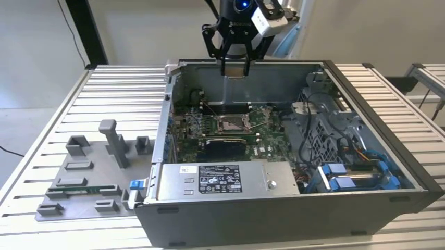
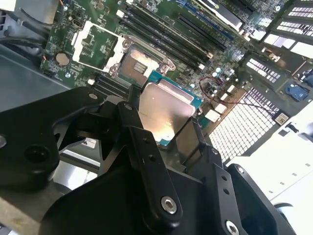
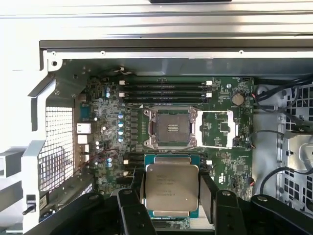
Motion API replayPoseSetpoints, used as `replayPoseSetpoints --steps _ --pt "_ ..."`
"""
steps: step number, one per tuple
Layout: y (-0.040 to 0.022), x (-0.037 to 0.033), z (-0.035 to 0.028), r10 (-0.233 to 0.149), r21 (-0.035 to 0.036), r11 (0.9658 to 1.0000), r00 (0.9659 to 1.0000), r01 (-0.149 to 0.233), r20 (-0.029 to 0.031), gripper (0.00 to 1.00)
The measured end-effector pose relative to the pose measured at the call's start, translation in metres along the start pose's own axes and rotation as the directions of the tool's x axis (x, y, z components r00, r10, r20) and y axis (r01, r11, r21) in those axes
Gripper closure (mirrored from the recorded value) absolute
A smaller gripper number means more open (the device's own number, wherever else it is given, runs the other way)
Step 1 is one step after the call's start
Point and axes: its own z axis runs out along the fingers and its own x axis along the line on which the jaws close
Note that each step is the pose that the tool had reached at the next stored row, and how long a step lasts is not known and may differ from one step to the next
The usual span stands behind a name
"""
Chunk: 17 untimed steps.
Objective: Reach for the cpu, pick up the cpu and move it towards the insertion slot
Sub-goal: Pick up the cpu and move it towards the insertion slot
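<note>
- Cpu point(image 3: 172, 191) held between the two black fingers of the pincer point(image 3: 171, 193), silvery face turned toward the first wrist camera, green edge showing along its border.
- Seen again in the second wrist view, cpu point(image 2: 164, 113) tilted, pale metal face catching light, gripped at its opposite edges by the fingers point(image 2: 139, 137).
- Pincer point(image 2: 166, 132) closed down onto the chip's sides, fingers touching its edges, nothing else in the grasp.
- In the exterior view, pincer point(image 1: 234, 70) hanging above the rear wall of the open computer case point(image 1: 389, 198), clear of the motherboard; chip visible there as a small tan-brown piece between the fingertips.
- Insertion slot point(image 3: 172, 128) lying open on the green motherboard point(image 3: 105, 127), silver frame around a tan-grey centre, load plate flipped aside just beside it.
- Cpu apart from the insertion slot point(image 2: 137, 61), not touching it, raised above the board near the socket.
- Insertion slot point(image 1: 232, 123) also visible near the middle of the case in the exterior view.
- Case resting on a slatted metal table point(image 1: 49, 140), with a grey fixture tray point(image 1: 90, 205) beside it toward the exterior view's left.
</note>
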Motion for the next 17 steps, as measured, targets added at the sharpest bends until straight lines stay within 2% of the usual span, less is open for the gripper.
replayPoseSetpoints --steps 11,14,17 --pt "0.0015 -0.001 0.0076 0.003 0.0001 1.0 1.0 -0.003 0.0001 1.0" --pt "0.0056 -0.0012 0.0084 0.003 0.0037 1.0 1.0 -0.003 0.0001 1.0" --pt "0.0087 -0.0012 0.0085 0.003 0.0038 1.0 1.0 -0.003 0.0003 1.0"
